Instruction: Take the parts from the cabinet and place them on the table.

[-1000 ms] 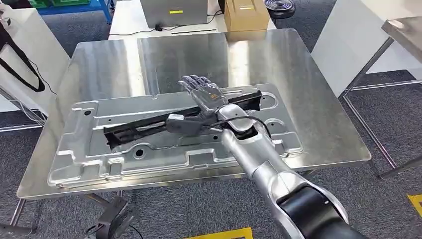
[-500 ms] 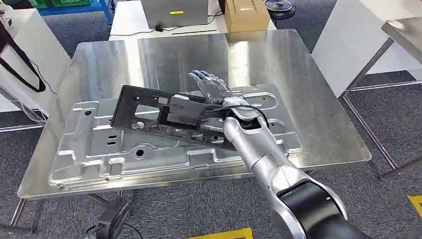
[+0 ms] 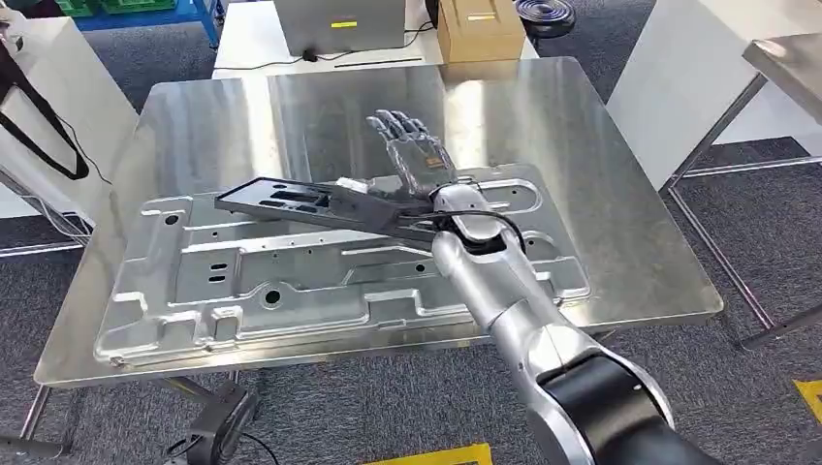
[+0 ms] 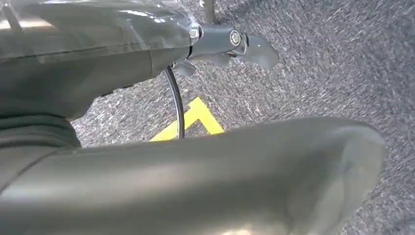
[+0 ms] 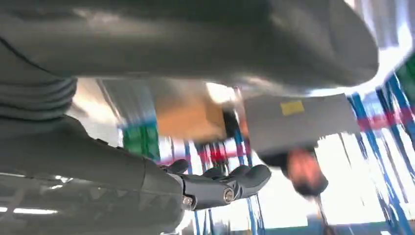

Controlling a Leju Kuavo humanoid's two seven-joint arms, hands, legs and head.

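A long black part hangs tilted just above the big stamped silver panel on the steel table. Its right end sits at the thumb side of my right hand, which is open while the fingers point straight away from me over the bare table top. The thumb is hidden under the part. In the right wrist view the dark fingers stretch out straight. My left hand hangs over grey carpet with nothing in it, its fingers apart.
A cardboard box and a grey case stand on a white table behind the steel one. A white panel and another metal table corner are at the right. Yellow floor tape marks the carpet.
The black part lay on the silver panel, then swung up to show its face, and now is nearly edge-on and raised. My right hand has moved a little farther away from me.
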